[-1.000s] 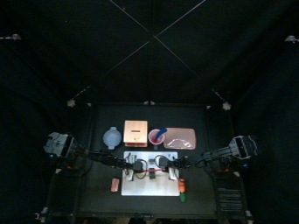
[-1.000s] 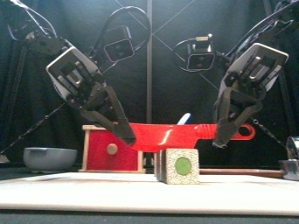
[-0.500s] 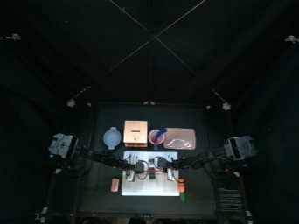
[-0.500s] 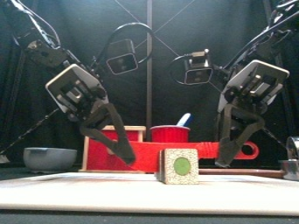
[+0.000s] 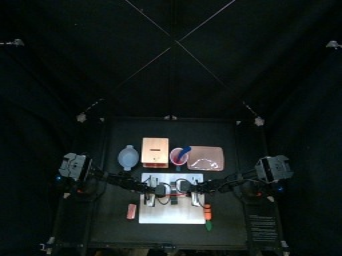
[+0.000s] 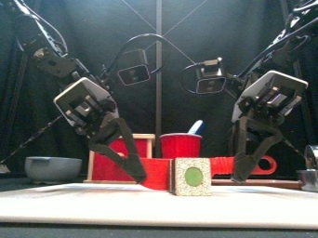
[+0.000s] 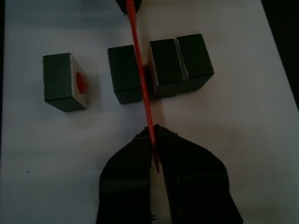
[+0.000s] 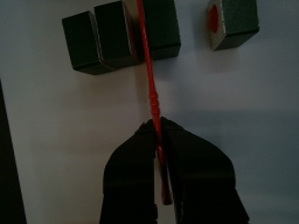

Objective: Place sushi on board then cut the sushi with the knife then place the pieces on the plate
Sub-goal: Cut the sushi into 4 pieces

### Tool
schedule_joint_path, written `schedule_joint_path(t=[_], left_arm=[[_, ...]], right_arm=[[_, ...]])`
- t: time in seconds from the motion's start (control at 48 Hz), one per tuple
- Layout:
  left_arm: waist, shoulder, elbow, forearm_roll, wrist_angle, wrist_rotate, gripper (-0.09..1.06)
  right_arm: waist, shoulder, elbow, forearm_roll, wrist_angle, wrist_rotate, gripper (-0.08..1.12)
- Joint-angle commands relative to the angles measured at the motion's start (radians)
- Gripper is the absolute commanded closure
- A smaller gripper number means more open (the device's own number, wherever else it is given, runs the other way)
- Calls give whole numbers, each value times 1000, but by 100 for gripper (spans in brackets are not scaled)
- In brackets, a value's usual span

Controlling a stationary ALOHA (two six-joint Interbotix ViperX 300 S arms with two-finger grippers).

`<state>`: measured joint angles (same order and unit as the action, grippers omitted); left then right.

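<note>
On the white cutting board [image 5: 174,212] lay the sushi roll [image 7: 163,68], with one cut piece [image 7: 66,80] just beside it. The left gripper [image 7: 149,133] was part open and the right gripper [image 8: 156,129] nearly closed on the red knife [image 7: 142,87], above a seam. Uneven pressing could tilt it and shove blocks aside.

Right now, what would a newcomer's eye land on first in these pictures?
Both arms meet low over the white board. The left gripper and the right gripper are each at one end of a single red knife, held across the dark green sushi roll. One piece lies apart on the board beside the roll.
</note>
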<state>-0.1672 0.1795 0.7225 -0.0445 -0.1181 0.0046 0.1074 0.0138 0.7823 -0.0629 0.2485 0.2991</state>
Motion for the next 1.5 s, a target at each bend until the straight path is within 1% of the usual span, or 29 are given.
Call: schedule_joint_path(t=[0.021,0.229,0.417,0.562,0.688,0.792,0.917,1.042,1.083,1.188,1.292,1.354,1.5], left_arm=[[0,-20,-6,17,3,3,53],[6,-20,-3,26,3,3,54],[12,-23,-2,28,5,3,54],[14,-31,-5,37,20,2,54],[12,-52,-12,37,43,2,54],[5,-84,-20,35,60,2,54],[-3,-121,-29,38,61,3,54],[-15,-140,-38,43,60,3,54],[-32,-140,-40,43,58,2,54],[-57,-132,-40,41,57,0,54],[-72,-127,-41,37,55,-6,54],[-81,-127,-41,28,55,-6,54],[-87,-121,-44,9,55,-5,54]], right_arm=[[-15,-25,-8,-3,9,5,74],[-26,-25,-9,-3,11,5,74],[-34,-26,-17,-5,11,5,74],[-34,-28,-23,-5,11,3,74],[-26,-43,-31,-5,23,5,74],[-26,-77,-44,-5,58,0,74],[-26,-120,-61,-14,91,3,74],[-18,-156,-63,-12,94,5,74],[-9,-163,-61,-11,94,6,74],[14,-169,-57,-9,94,6,74],[25,-163,-52,-3,94,6,74],[29,-161,-51,3,94,6,74],[34,-158,-49,6,94,6,74]])
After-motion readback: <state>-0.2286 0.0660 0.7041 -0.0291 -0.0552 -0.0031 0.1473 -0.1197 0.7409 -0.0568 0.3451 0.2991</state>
